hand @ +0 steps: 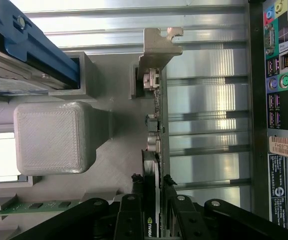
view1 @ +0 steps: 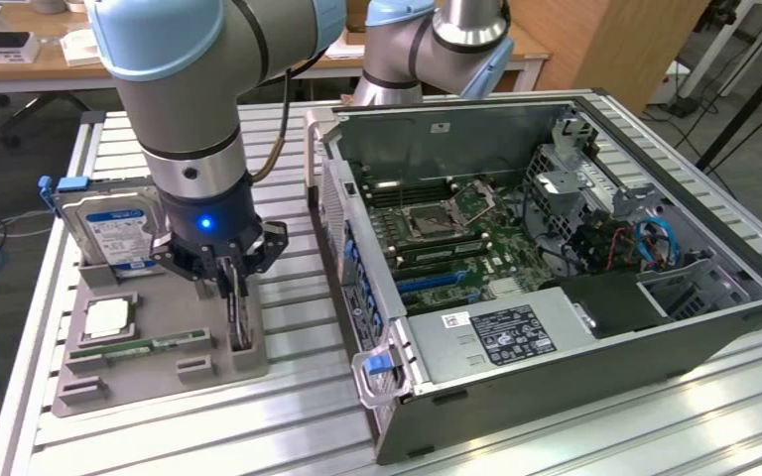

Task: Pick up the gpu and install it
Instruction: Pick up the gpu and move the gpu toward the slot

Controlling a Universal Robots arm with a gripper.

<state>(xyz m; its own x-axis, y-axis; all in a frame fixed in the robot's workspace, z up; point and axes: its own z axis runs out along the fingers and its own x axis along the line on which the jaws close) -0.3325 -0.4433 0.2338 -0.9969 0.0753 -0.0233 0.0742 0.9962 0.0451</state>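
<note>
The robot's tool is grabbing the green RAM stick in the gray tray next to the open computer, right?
Not quite. The tool is closed on the gpu, the dark card standing on edge, not the green RAM stick, which also stands on edge nearby. The wrist view shows it. The card is in the gray tray next to the open computer.

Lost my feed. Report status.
Hand closed on card. Card upright in gray holder. Hard drive alongside, not touching.

Grey arm (view1: 190, 119), light-blue joint caps (view1: 156, 45), blue wrist light (view1: 205, 222) (glowing), black cable (view1: 277, 149), black end effector (view1: 231, 286)
</note>
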